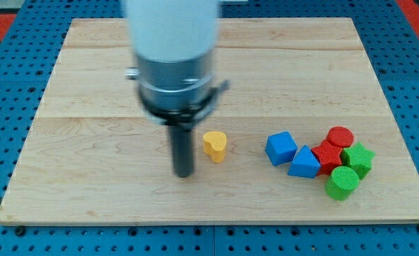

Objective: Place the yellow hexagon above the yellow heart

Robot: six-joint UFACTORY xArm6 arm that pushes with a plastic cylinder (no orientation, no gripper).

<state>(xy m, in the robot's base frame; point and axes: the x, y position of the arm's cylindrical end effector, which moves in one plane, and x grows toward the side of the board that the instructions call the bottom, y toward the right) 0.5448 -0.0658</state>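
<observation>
A yellow heart (214, 146) lies near the middle of the wooden board (88, 85). My tip (184, 174) stands just to the heart's left and slightly below it, a small gap apart. No yellow hexagon shows in the view; the arm's white and grey body (173, 57) covers part of the board above the tip and may hide it.
A cluster sits at the lower right: a blue cube (281, 148), a blue triangle (304, 163), a red star-like block (326, 155), a red cylinder (340, 136), a green star (357, 159) and a green cylinder (342, 183). Blue pegboard surrounds the board.
</observation>
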